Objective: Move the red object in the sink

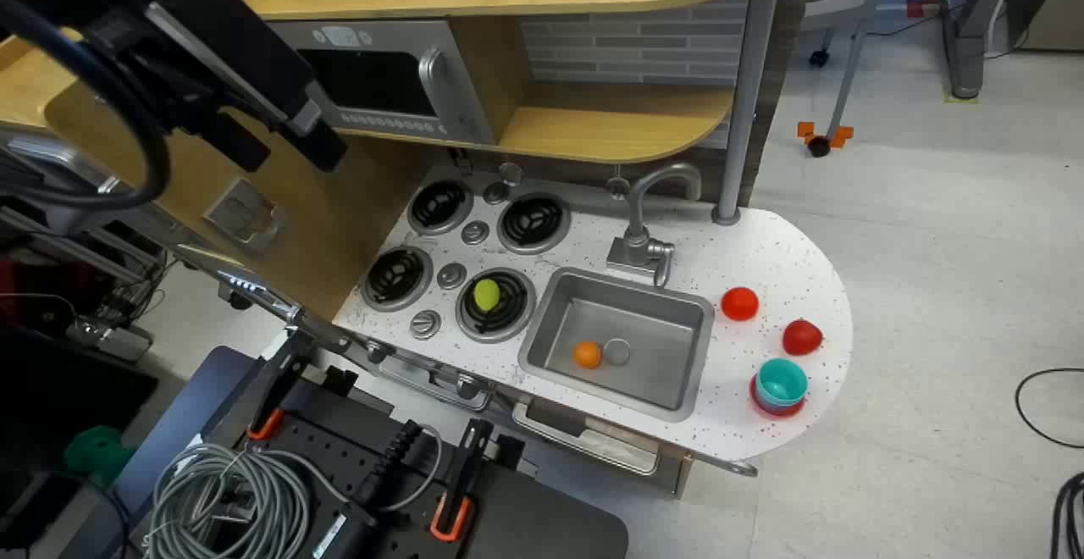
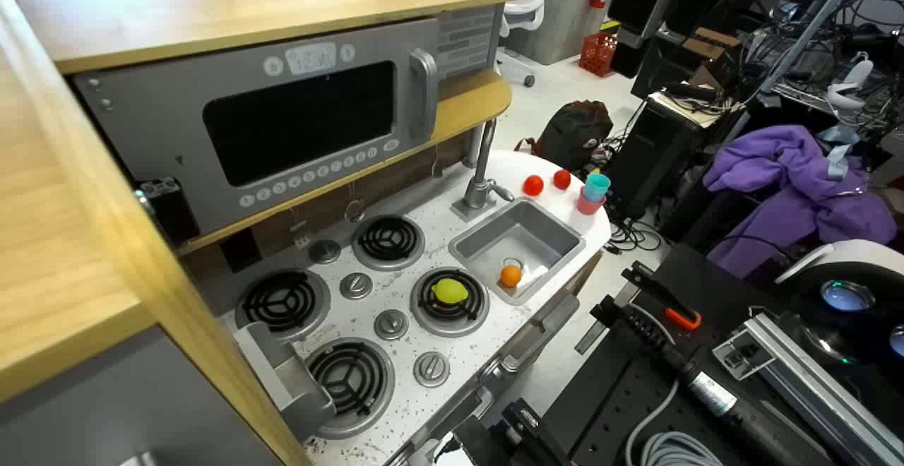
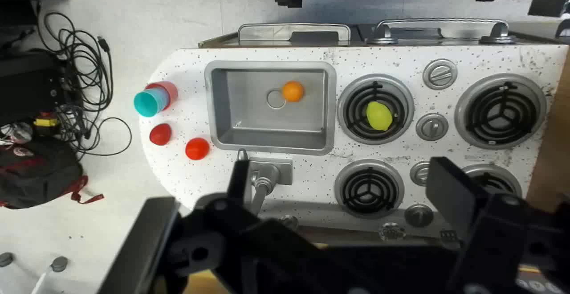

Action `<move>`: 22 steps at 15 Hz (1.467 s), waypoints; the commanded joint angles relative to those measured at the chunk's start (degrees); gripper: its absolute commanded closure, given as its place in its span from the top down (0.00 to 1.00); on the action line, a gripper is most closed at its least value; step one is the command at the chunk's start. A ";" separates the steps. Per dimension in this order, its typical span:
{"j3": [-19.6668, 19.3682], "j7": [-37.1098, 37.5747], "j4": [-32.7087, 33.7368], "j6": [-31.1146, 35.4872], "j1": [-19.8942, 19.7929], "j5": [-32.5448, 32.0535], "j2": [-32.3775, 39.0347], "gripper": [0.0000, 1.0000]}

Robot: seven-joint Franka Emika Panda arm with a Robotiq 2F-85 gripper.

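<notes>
Two red rounded objects lie on the white counter beside the grey sink: one nearer the sink (image 1: 739, 303), which also shows in an exterior view (image 2: 533, 185) and the wrist view (image 3: 197, 149), and a darker one (image 1: 801, 337), also in the wrist view (image 3: 160, 134). The sink (image 1: 701, 347) holds an orange ball (image 1: 587, 354) near its drain; the sink's rim also shows in the wrist view (image 3: 271, 65). My gripper (image 3: 340, 165) is open and empty, high above the counter. In an exterior view the gripper (image 1: 288, 148) is in front of the microwave, far from the red objects.
A teal cup (image 1: 781, 381) is stacked in other cups, a red one lowest, at the counter's rounded end. A faucet (image 1: 637, 212) rises behind the sink. A yellow-green lemon (image 1: 487, 295) sits on a burner. The shelf (image 1: 618, 123) and microwave (image 2: 304, 120) overhang the counter's back.
</notes>
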 commanded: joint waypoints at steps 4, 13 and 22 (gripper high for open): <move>-0.70 0.19 0.10 -0.17 0.75 -0.23 0.02 1.00; -0.70 0.19 0.10 -0.17 0.75 -0.23 0.02 1.00; -6.74 -8.03 6.14 2.39 -1.54 0.57 5.94 1.00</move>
